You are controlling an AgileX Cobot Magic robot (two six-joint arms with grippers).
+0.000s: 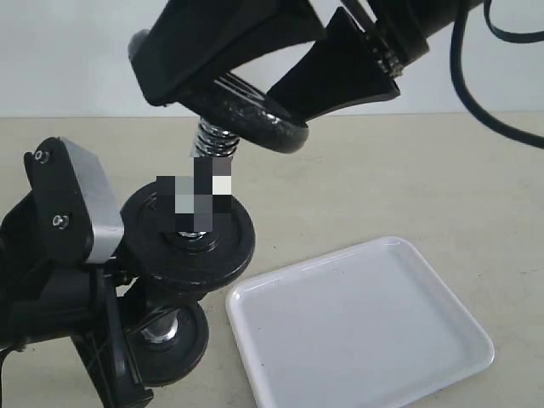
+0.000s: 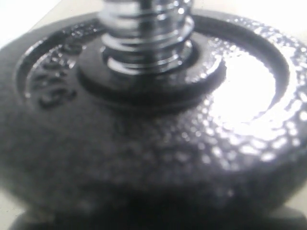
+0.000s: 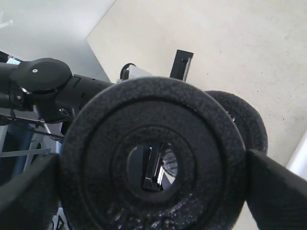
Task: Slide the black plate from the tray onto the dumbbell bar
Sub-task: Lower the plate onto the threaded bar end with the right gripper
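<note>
Right gripper [image 1: 251, 102] is clamped wide across the small round black cast-metal plate [image 1: 272, 127], which is held at the upper threaded tip of the shiny chrome dumbbell bar [image 1: 214, 140]. Left gripper [image 1: 136, 293] is closed on that bar, left of the glossy white rectangular tray [image 1: 442, 340].

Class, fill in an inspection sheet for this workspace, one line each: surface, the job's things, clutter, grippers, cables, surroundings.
Surface: beige tabletop.
Tray: white, lying flat, nothing in it.
Black plate: off the tray, held at the bar's threaded upper end. The tip has not entered its hole.
Dumbbell bar: raised and steeply tilted, carrying an upper loaded plate and a lower loaded plate.
Clutter: nothing seen.
Grippers: right gripper clamps the black plate by its rim; left gripper grips the bar by the loaded plates.
Cables: black cable looping off the right arm.
Surroundings: pale wall.
</note>
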